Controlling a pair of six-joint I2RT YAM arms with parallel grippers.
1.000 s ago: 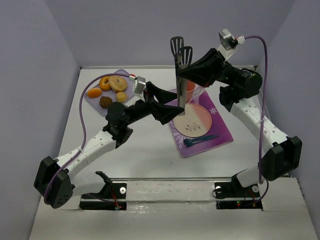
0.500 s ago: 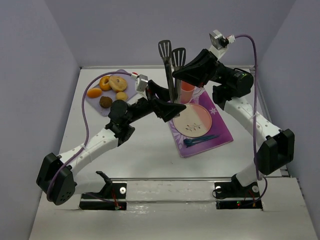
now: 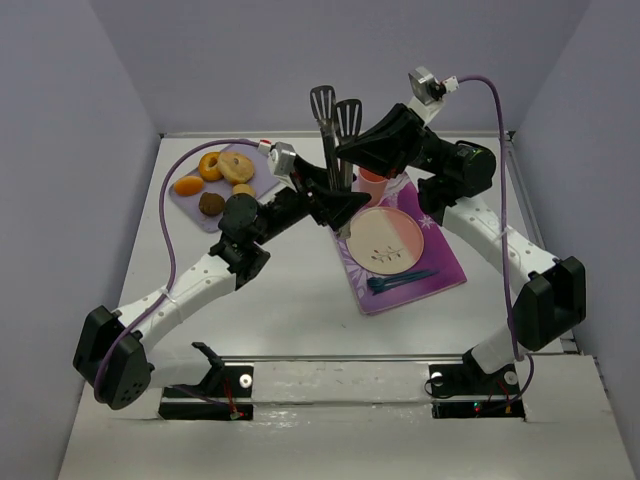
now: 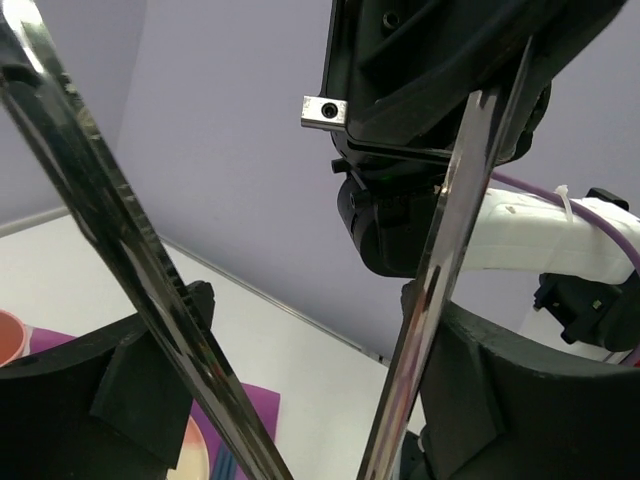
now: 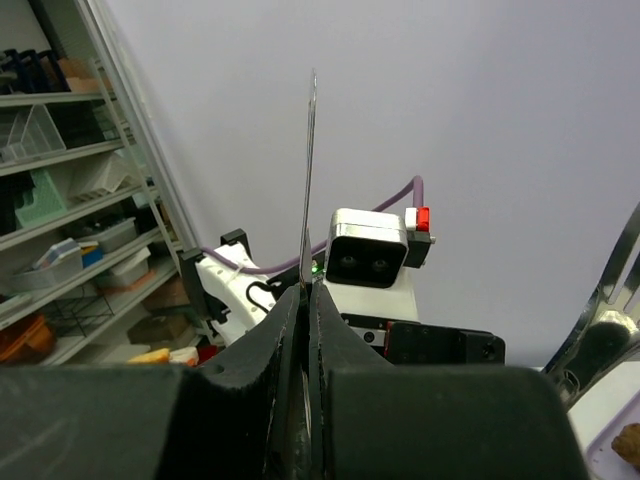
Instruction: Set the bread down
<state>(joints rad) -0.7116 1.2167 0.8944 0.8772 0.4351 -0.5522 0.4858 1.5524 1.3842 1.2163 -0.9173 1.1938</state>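
Observation:
The bread (image 3: 211, 203), a dark brown rough lump, lies on the lilac tray (image 3: 195, 212) at the back left, away from both grippers. Over the plate (image 3: 388, 237) a pair of metal tongs (image 3: 335, 130) stands upright, slotted heads up. My right gripper (image 3: 347, 152) is shut on them; in the right wrist view a thin metal blade (image 5: 310, 180) rises from the shut right gripper (image 5: 306, 290). My left gripper (image 3: 345, 205) sits lower on the tongs, open, with both tong arms (image 4: 120, 230) inside its fingers (image 4: 510, 400), midway at the left gripper (image 4: 305, 330).
The tray also holds a pale bagel (image 3: 237, 166), an orange ring (image 3: 210, 166), an orange piece (image 3: 188, 185) and a yellow piece (image 3: 243, 192). A purple mat (image 3: 440, 255) carries the plate, an orange cup (image 3: 374, 180) and blue cutlery (image 3: 400, 281).
The right arm carried the tongs left and tilted them. The left gripper came in around the tongs' arms and its fingers have narrowed toward them.

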